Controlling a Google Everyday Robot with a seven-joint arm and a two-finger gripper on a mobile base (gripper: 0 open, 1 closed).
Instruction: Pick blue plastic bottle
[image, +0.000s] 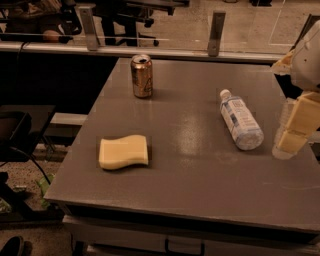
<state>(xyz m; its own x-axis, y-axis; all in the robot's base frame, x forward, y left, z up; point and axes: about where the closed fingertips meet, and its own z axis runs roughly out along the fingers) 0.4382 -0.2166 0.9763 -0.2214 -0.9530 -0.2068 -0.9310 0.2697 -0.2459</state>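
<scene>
The blue plastic bottle (239, 120) lies on its side on the right part of the grey table (195, 175). It is clear and ribbed, with a pale label, and its white cap points to the far left. My gripper (292, 137) hangs at the right edge of the view, just right of the bottle's base and well above the table. It is not touching the bottle.
A bronze drink can (142, 76) stands upright at the far left of the table. A yellow sponge (123, 152) lies near the front left. A glass partition with metal posts (216, 32) runs behind the table. A dark chair (17, 132) stands to the left.
</scene>
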